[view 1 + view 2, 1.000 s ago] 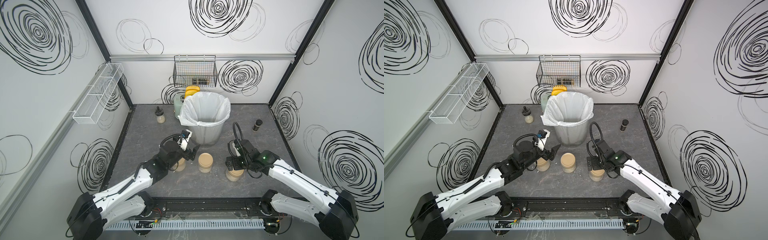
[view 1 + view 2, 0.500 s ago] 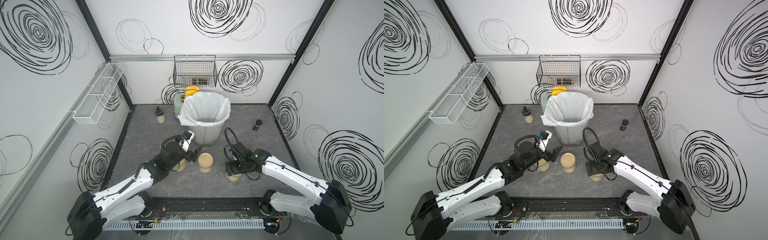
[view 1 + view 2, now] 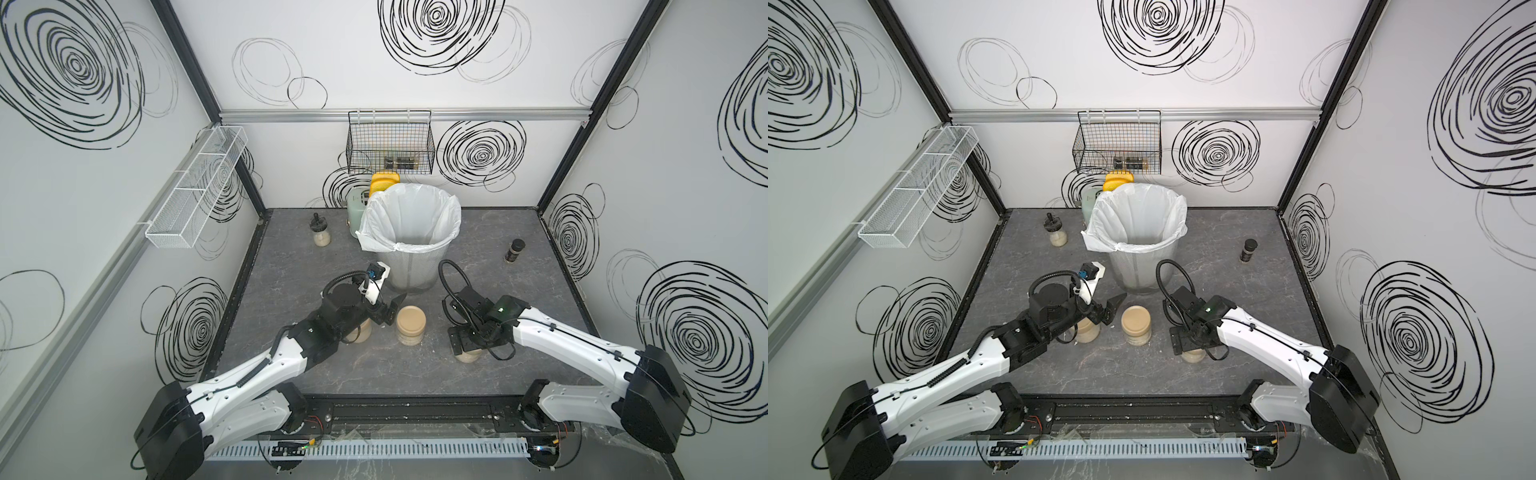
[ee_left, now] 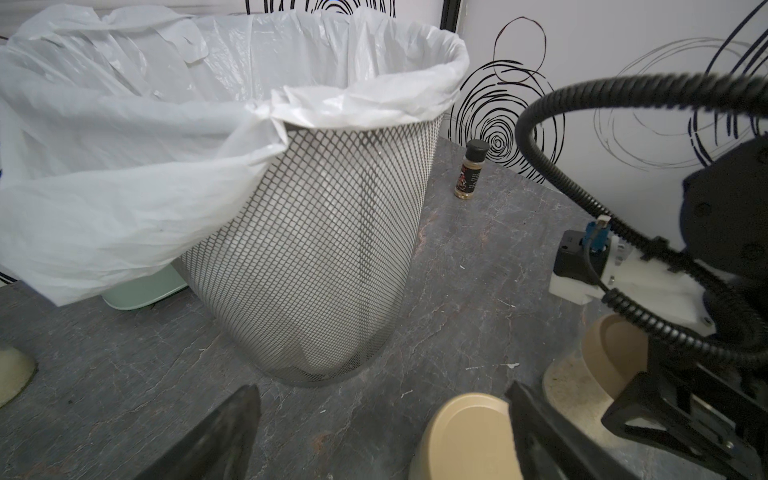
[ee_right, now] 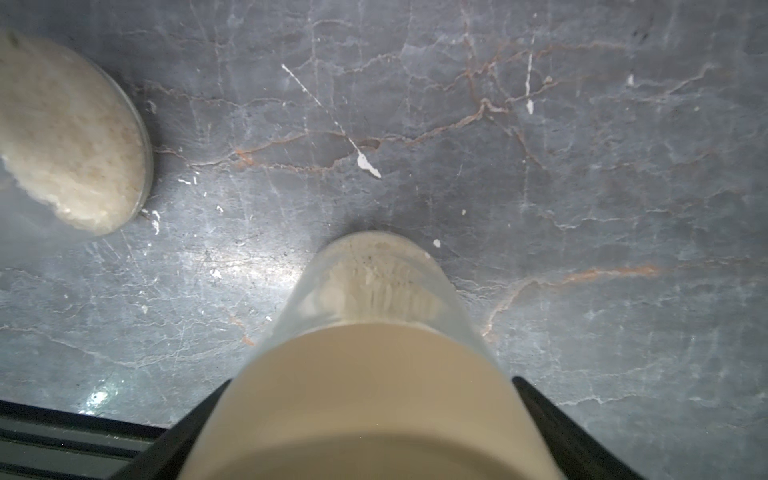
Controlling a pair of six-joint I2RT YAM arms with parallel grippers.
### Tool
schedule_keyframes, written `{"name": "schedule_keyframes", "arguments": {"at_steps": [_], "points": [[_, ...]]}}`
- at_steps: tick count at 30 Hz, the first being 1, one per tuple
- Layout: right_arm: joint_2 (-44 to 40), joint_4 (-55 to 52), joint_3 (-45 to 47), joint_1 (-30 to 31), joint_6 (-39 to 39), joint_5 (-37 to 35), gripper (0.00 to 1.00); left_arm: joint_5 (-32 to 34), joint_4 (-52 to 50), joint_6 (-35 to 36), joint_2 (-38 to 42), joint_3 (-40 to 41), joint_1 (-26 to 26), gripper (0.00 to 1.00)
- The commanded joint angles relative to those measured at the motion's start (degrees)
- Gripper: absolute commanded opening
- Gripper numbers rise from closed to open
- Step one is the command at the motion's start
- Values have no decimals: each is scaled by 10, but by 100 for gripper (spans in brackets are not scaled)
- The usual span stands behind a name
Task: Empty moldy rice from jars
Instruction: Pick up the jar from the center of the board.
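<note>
Right arm [image 3: 561, 345] has swung a little toward the middle since a second ago. The right gripper [image 5: 370, 380] sits over the right jar [image 3: 468, 355], one finger on each side of its tan lid [image 5: 365, 415], spread wide; I cannot tell if they touch it. The left gripper [image 3: 390, 309] has its fingers far apart and holds nothing, just beside the middle jar [image 3: 410, 326]. The left jar [image 3: 360, 333] stands under that arm. The moldy rice [image 5: 70, 137] is inside all three, on the gray table [image 3: 519, 299] near the mesh bin [image 3: 411, 270].

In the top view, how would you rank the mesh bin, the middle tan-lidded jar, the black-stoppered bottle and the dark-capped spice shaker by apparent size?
1. mesh bin
2. middle tan-lidded jar
3. black-stoppered bottle
4. dark-capped spice shaker; close to the bottle, so that order is unsure.
</note>
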State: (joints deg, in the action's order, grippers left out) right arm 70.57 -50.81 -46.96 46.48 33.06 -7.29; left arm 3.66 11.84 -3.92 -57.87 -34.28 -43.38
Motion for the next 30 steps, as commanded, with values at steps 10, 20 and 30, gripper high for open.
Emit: {"name": "schedule_keyframes", "arguments": {"at_steps": [10, 20, 30], "points": [[-4, -6, 1, 3, 12, 3, 93, -4, 29, -7, 5, 8, -8, 96], [-20, -9, 2, 2, 22, 0, 65, -4, 26, -6, 2, 9, -9, 96], [-80, -30, -68, -49, -15, 27, 56, -24, -17, 65, 0, -25, -12, 96]]}}
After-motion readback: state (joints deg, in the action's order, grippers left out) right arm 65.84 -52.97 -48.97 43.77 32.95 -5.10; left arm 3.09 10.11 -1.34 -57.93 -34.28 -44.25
